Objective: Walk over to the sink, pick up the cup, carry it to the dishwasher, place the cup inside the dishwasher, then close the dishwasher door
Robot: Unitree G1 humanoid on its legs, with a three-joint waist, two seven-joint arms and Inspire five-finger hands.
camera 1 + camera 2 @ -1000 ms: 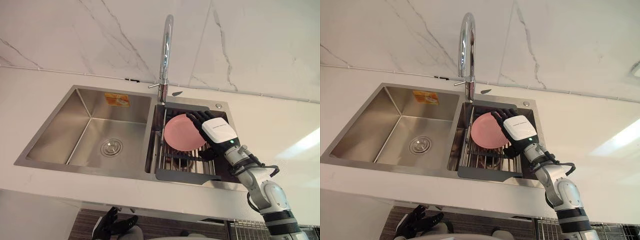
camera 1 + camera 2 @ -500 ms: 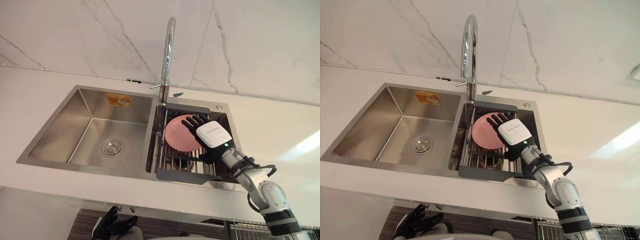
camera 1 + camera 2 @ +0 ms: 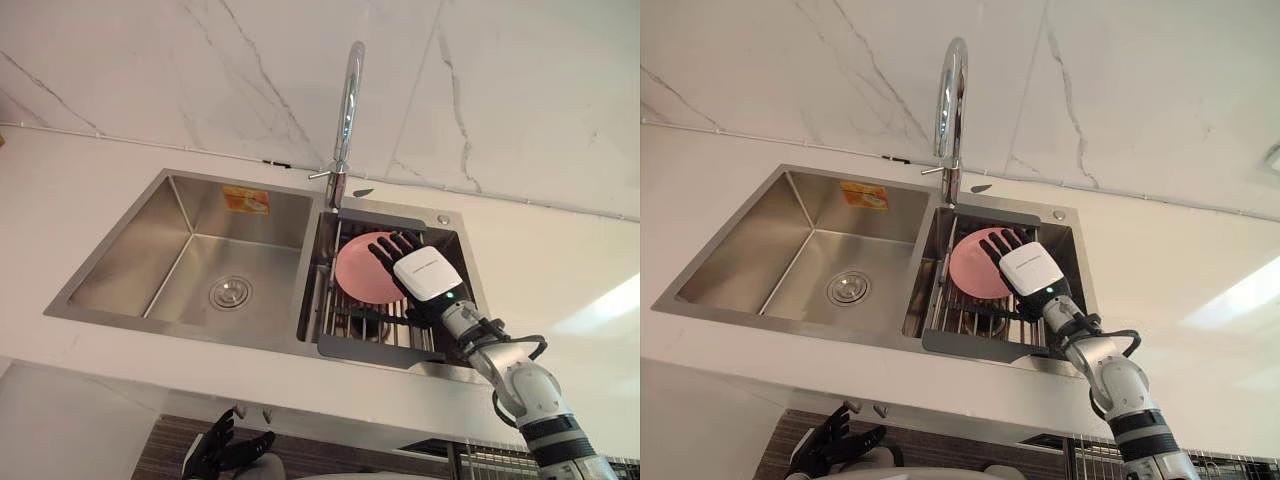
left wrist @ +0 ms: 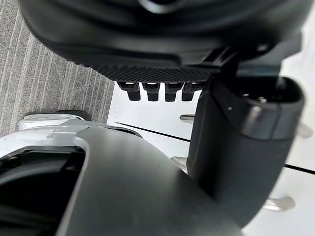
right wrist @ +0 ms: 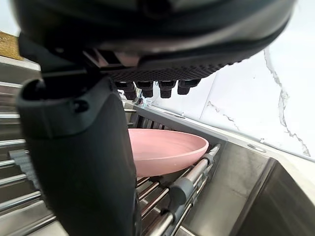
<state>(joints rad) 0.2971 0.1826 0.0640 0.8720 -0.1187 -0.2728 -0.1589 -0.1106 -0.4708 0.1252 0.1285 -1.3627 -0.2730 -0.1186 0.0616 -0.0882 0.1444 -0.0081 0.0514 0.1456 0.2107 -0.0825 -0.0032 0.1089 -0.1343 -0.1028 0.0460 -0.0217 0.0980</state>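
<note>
Since a second ago the whole view has shifted with the head. Measured against the dish, the right hand has drawn a little lower and nearer, so that its fingers now lie across the dish's right part instead of reaching past its far edge. Those fingers are straight and fanned, the thumb stands apart from them, and nothing is held. Just ahead of and under the fingertips is the task's thing, which here is a shallow pink dish rather than a cup. It rests slightly tilted on the bars of the rack in the right basin of the sink. Being round it offers no long axis, so the grasp probably turns on its near right rim, which the wrist view shows raised clear of the bars, leaving room for the thumb below and the fingers above. The faucet rises behind the rack. The left hand hangs relaxed and empty below the counter edge, well apart, so the right is clearly the nearer.
</note>
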